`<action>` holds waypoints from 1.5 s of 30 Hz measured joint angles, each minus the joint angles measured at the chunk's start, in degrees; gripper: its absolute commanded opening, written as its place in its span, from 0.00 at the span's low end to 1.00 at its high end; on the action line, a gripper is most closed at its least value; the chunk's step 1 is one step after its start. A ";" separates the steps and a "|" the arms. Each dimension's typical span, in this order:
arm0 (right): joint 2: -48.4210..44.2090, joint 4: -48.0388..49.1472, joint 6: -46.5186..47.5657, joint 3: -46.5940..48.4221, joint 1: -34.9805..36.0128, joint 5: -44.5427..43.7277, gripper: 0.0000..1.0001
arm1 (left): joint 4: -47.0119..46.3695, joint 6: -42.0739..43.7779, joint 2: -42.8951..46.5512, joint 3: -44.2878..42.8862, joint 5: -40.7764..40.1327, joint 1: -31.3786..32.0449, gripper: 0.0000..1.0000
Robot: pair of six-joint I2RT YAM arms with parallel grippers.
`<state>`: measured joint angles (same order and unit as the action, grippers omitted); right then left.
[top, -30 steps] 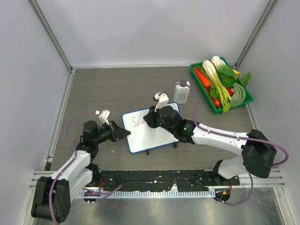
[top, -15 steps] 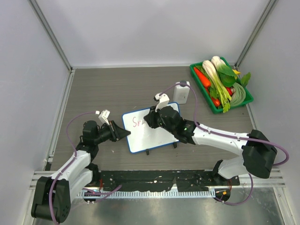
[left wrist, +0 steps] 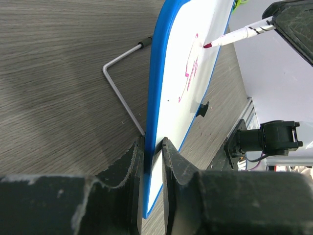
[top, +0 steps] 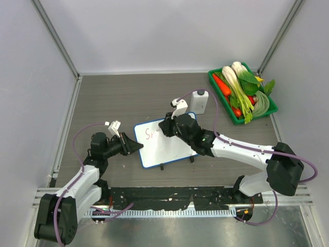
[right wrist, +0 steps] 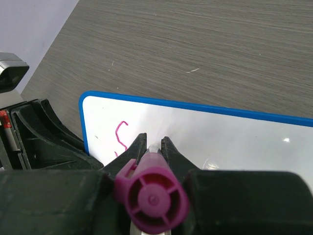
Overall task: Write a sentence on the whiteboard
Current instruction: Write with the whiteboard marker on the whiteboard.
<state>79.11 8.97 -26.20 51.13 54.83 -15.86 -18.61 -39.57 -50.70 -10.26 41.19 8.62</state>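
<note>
The whiteboard (top: 167, 143), white with a blue rim, stands tilted at the table's middle. My left gripper (top: 138, 146) is shut on its left edge; in the left wrist view the blue rim (left wrist: 155, 98) sits between the fingers (left wrist: 131, 161). A few magenta letters (top: 150, 134) start the sentence at the board's upper left; they also show in the left wrist view (left wrist: 190, 73). My right gripper (top: 167, 127) is shut on a magenta marker (right wrist: 152, 196), whose tip (left wrist: 207, 45) touches the board just right of the letters. An "S" (right wrist: 121, 137) shows beside the right fingers.
A white bottle (top: 199, 101) stands just behind the board. A green tray (top: 269, 107) of vegetables sits at the back right. The board's wire stand (left wrist: 120, 93) rests on the grey wooden tabletop. Walls close in the left, back and right.
My right gripper with the marker has shifted slightly right and up along the board's top line, and the writing has grown a little. The left arm and board have not moved.
</note>
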 measured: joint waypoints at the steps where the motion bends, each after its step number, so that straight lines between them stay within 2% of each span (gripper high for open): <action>1: 0.00 -0.02 0.00 0.00 -0.04 -0.11 0.01 | 0.00 0.00 0.00 0.00 0.00 0.00 0.00; 22: 0.00 -0.28 0.37 -0.28 -0.20 3.91 0.02 | 0.00 0.00 0.26 0.00 0.00 0.00 0.00; 45: 0.52 -0.79 0.81 -0.28 -0.20 4.11 0.01 | 0.07 0.00 0.42 0.04 -0.09 0.00 0.00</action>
<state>79.64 8.19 -25.39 50.85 54.63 -11.75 -18.55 -39.57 -50.28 -10.22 41.10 8.62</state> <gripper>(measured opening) 0.201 0.202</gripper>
